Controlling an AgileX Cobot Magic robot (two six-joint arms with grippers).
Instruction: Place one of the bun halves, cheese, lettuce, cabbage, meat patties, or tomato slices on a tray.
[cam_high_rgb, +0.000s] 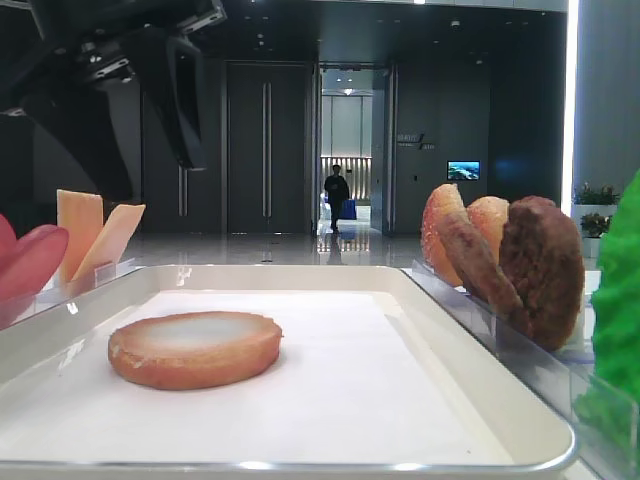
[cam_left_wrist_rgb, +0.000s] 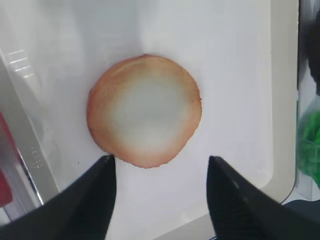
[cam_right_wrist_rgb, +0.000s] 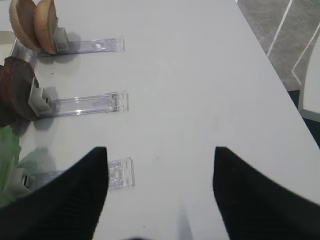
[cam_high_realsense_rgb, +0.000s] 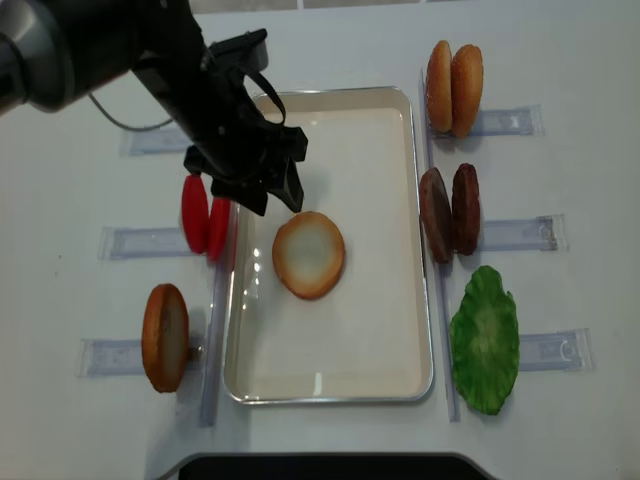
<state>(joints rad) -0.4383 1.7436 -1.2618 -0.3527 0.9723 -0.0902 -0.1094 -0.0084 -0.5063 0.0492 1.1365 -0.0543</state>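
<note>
One bun half (cam_high_realsense_rgb: 309, 255) lies flat, pale cut face up, on the white-lined tray (cam_high_realsense_rgb: 390, 330). My left gripper (cam_high_realsense_rgb: 272, 197) hovers open just above and behind it, touching nothing. In the left wrist view the bun half (cam_left_wrist_rgb: 144, 117) sits just ahead of the spread left gripper (cam_left_wrist_rgb: 160, 159). My right gripper (cam_right_wrist_rgb: 160, 150) is open over bare table. Standing in holders are two more bun halves (cam_high_realsense_rgb: 453, 88), meat patties (cam_high_realsense_rgb: 450, 210), lettuce (cam_high_realsense_rgb: 484, 338), tomato slices (cam_high_realsense_rgb: 205, 215), cheese (cam_high_rgb: 95, 235) and a lone bun half (cam_high_realsense_rgb: 165, 337).
Narrow clear plastic holders (cam_high_realsense_rgb: 515, 233) line both sides of the tray. The table's right edge (cam_right_wrist_rgb: 272, 70) runs close to the right gripper, with floor beyond it. The raised shiny tray rim (cam_high_rgb: 300, 464) surrounds the bun.
</note>
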